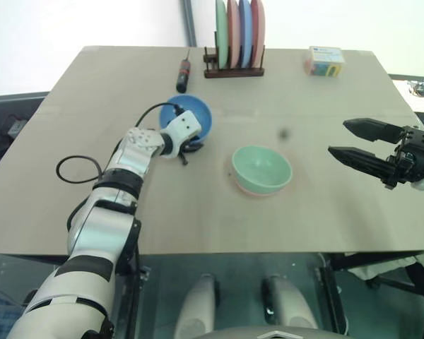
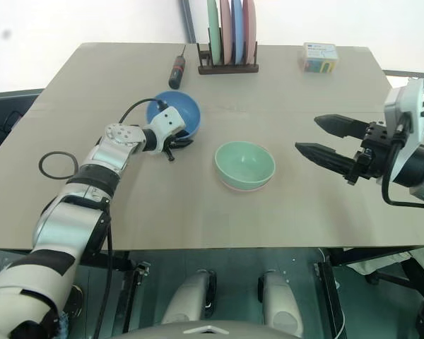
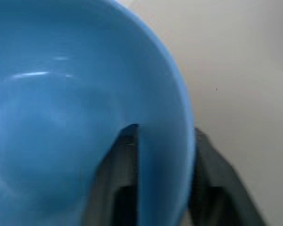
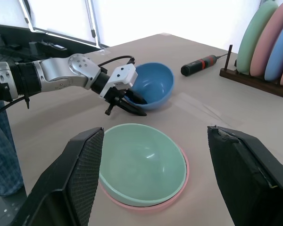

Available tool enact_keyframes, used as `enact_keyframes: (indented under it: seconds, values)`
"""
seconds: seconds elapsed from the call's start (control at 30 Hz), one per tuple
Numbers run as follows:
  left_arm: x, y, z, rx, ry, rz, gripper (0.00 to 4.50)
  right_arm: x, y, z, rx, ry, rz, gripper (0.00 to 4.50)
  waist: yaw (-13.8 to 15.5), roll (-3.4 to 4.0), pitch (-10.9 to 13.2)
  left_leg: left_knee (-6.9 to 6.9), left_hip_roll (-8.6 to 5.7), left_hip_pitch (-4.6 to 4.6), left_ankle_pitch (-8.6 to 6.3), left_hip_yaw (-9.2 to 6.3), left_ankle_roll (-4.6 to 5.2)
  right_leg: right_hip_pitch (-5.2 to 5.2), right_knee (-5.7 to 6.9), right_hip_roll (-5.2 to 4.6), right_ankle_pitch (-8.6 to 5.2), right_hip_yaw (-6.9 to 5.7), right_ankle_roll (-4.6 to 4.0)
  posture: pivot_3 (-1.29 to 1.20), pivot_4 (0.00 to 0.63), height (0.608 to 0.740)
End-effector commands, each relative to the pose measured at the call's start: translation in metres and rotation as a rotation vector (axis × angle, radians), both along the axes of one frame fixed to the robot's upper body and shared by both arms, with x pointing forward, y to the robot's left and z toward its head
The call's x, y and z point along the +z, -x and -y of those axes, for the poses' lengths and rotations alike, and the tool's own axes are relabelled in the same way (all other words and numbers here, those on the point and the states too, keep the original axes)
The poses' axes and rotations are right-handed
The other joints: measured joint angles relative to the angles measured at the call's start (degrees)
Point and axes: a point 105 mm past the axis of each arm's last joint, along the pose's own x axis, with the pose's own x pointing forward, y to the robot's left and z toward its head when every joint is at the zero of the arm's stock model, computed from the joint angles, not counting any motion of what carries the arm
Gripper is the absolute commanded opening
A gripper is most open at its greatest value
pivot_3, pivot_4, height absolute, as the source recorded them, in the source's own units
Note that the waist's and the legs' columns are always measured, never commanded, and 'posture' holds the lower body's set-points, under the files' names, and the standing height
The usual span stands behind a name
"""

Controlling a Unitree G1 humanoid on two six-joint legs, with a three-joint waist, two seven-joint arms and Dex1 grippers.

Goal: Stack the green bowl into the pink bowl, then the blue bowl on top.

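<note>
The green bowl (image 1: 261,168) sits nested inside the pink bowl (image 4: 146,205) near the middle of the table; of the pink bowl only a thin rim shows beneath it. Left of them rests the blue bowl (image 1: 199,113). My left gripper (image 1: 191,146) is closing on the blue bowl's near rim, with one finger (image 3: 125,162) inside the bowl (image 3: 61,117) and the other outside. My right gripper (image 1: 338,138) hovers open above the table to the right of the nested bowls, nothing between its fingers.
A wooden rack (image 1: 233,69) with upright coloured plates stands at the table's far edge. A screwdriver (image 1: 184,70) lies to its left and a small colourful box (image 1: 324,61) to its right. A black cable loop (image 1: 78,169) lies beside my left arm.
</note>
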Motion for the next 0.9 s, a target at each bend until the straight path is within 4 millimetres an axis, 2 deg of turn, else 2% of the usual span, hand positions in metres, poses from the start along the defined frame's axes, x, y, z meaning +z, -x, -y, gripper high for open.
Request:
enact_keyframes:
  seconds: [0.03, 0.3, 0.4, 0.43, 0.5, 0.57, 0.73, 0.9]
  values:
    - [0.001, 0.001, -0.004, -0.003, -0.012, -0.008, 0.02, 0.009, 0.004, 0.001, 0.001, 0.009, 0.051, 3.65, 0.0, 0.01, 0.0, 0.03, 0.0, 0.0, 0.0, -0.01, 0.0, 0.02, 0.01, 0.0, 0.0, 0.0, 0.0, 0.0, 0.15, 0.74]
    - [0.029, 0.006, 0.007, -0.108, -0.062, 0.055, 0.02, 0.005, 0.004, 0.0, 0.003, 0.016, 0.042, 3.65, 0.0, -0.02, 0.0, 0.06, 0.0, -0.03, 0.0, -0.01, 0.0, 0.01, 0.0, 0.0, 0.0, -0.01, 0.0, 0.0, 0.15, 0.74]
    - [0.065, 0.021, 0.038, -0.288, -0.063, 0.126, 0.02, 0.004, 0.004, 0.0, 0.005, 0.021, 0.038, 3.65, 0.0, -0.03, 0.0, 0.1, 0.0, -0.19, 0.0, -0.1, 0.0, -0.05, -0.01, 0.0, 0.01, -0.08, -0.01, 0.0, 0.15, 0.74]
    - [0.072, 0.025, 0.044, -0.326, -0.065, 0.138, 0.02, 0.004, 0.004, 0.0, 0.006, 0.022, 0.037, 3.65, 0.0, -0.02, 0.0, 0.14, 0.0, -0.24, 0.0, -0.14, 0.0, -0.08, -0.01, 0.0, 0.01, -0.11, -0.01, 0.0, 0.15, 0.74]
    - [0.093, 0.042, 0.064, -0.45, -0.104, 0.191, 0.02, 0.004, 0.002, 0.0, 0.008, 0.028, 0.037, 3.65, 0.1, -0.02, 0.0, 0.22, 0.0, -0.4, 0.0, -0.19, 0.0, -0.17, -0.01, 0.0, 0.01, -0.16, -0.01, 0.0, 0.15, 0.74]
    - [0.107, 0.062, 0.083, -0.577, -0.135, 0.22, 0.02, 0.003, 0.001, -0.001, 0.01, 0.035, 0.036, 3.65, 0.0, -0.02, 0.0, 0.25, 0.0, -0.45, 0.0, -0.2, 0.0, -0.19, -0.03, -0.01, 0.02, -0.17, -0.01, 0.0, 0.15, 0.74]
    - [0.11, 0.102, 0.11, -0.791, -0.168, 0.217, 0.02, 0.002, 0.001, -0.001, 0.011, 0.037, 0.036, 3.65, -0.1, 0.0, 0.0, 0.24, 0.0, -0.41, 0.0, -0.19, 0.0, -0.2, 0.0, 0.0, 0.01, -0.16, -0.01, 0.0, 0.15, 0.74]
    - [0.096, 0.135, 0.12, -0.941, -0.182, 0.114, 0.02, 0.0, 0.002, -0.002, 0.008, 0.037, 0.039, 3.65, -0.2, 0.0, 0.0, 0.25, 0.01, -0.3, 0.0, -0.15, 0.01, -0.18, 0.09, 0.01, 0.01, -0.11, 0.0, 0.0, 0.15, 0.74]
